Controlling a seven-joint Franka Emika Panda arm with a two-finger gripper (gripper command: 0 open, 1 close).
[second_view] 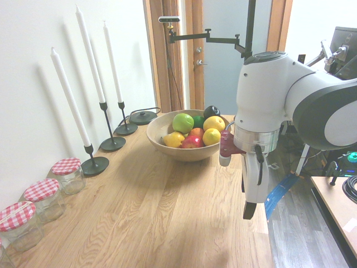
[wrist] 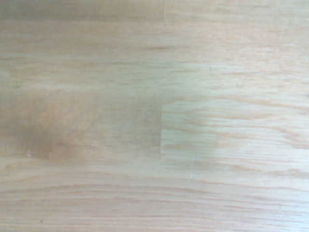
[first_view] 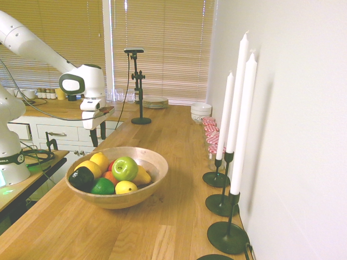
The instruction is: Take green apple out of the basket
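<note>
Handling is being judged first: the green apple is being taken as a stiff, round, glossy fruit, probably a little slippery, so the hold is best being placed across its widest part, from above, with the fingers coming down on two opposite sides. Its weight cannot be told from here. It is being seen as the largest fruit of the pile, light yellow-green with a bright shine and a small dimple on top. It is lying on top of the other fruits inside the basket, a wide shallow bowl of pale wood that is standing on the wooden counter. A yellow lemon, a darker green lime and a dark avocado are lying around it, so care is being needed not to push these. The gripper is being held open and empty, pointing down over bare counter, well apart from the basket; nothing is being touched yet
</note>
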